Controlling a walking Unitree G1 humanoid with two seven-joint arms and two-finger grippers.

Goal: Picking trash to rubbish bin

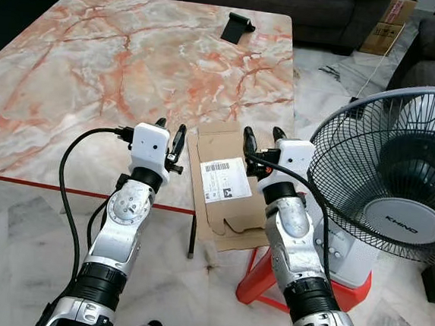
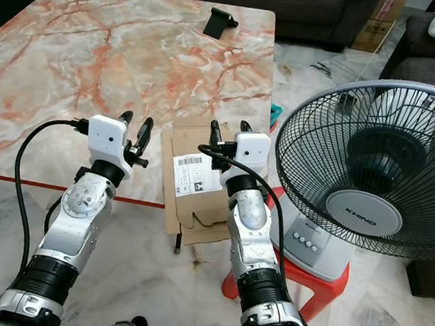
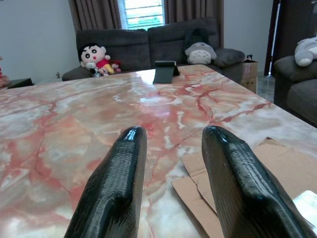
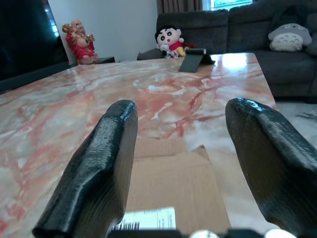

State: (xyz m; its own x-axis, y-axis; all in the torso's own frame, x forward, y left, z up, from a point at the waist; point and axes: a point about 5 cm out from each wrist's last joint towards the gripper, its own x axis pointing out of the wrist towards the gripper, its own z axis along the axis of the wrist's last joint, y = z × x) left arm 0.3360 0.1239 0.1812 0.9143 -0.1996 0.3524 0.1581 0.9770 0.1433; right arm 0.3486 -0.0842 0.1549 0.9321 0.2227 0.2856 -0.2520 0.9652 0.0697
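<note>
A flattened brown cardboard piece [image 1: 220, 146] with a white barcode label [image 1: 225, 179] lies on the near right corner of the marble table [image 1: 96, 68], and its near part hangs over the table edge. My left gripper [image 1: 170, 126] hovers just left of the cardboard, open with nothing between its fingers. My right gripper [image 1: 263, 132] is open over the cardboard's right edge and holds nothing. In the left wrist view the cardboard [image 3: 277, 168] lies beside the open left gripper [image 3: 173, 133]. In the right wrist view the cardboard [image 4: 173, 183] lies below the spread right gripper [image 4: 183, 105].
A large standing fan [image 1: 399, 179] rests on a red stool [image 1: 257, 277] close to my right arm. A black phone stand [image 1: 235, 27] sits at the table's far edge. Dark sofas with plush toys [image 3: 96, 57] and cardboard boxes [image 1: 389, 25] lie beyond the table.
</note>
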